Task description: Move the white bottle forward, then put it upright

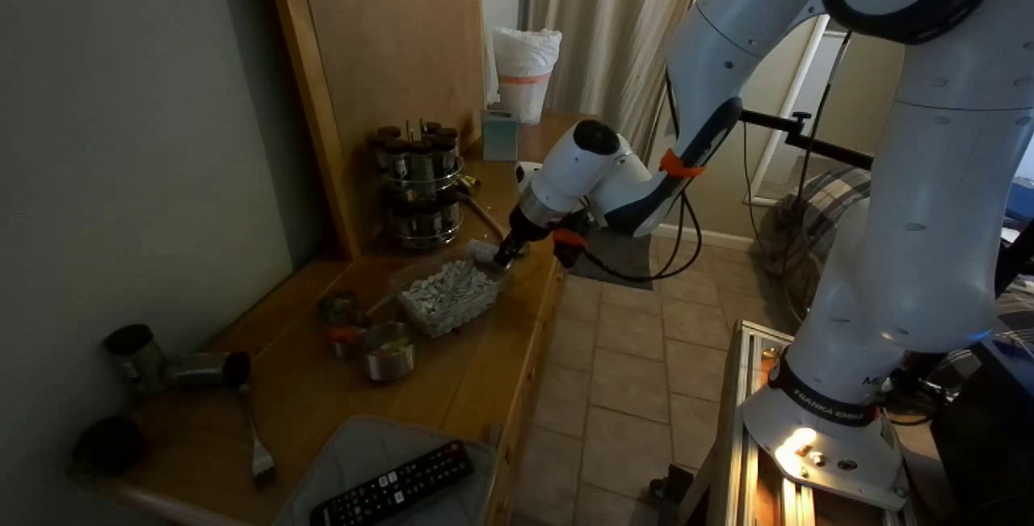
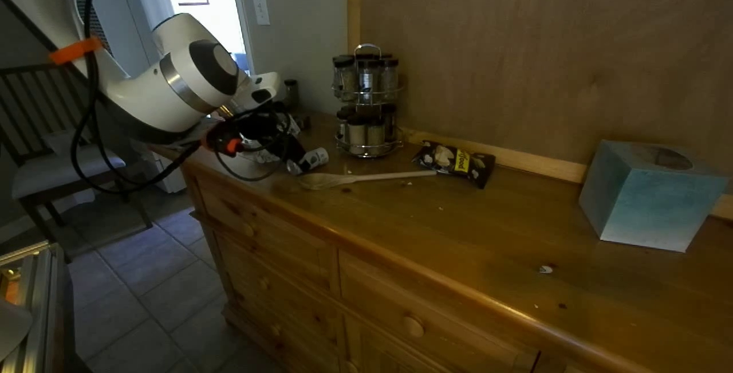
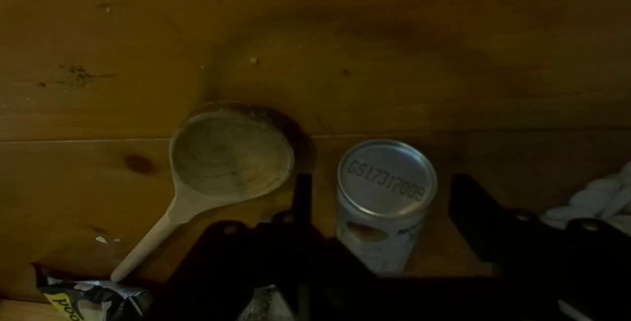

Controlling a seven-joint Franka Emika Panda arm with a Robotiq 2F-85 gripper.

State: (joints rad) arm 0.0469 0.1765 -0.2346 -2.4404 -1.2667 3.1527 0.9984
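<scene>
Black tool [image 3: 382,183] hangs spread astride that small white metal-ended cylindrical bottle [image 3: 385,197], likely light, stiff, slippery: pinch mid-body

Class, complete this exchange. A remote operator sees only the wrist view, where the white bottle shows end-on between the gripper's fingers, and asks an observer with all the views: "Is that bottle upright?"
Observer: No, both exterior views show the white bottle tipped well over.
Operator: White pieces show at my right edge. What holds them?
Observer: A clear plastic tub, visible in an exterior view.
Operator: Anything past the dark packet at my lower left?
Observer: Yes, a teal box stands farther along the wooden surface.
</scene>
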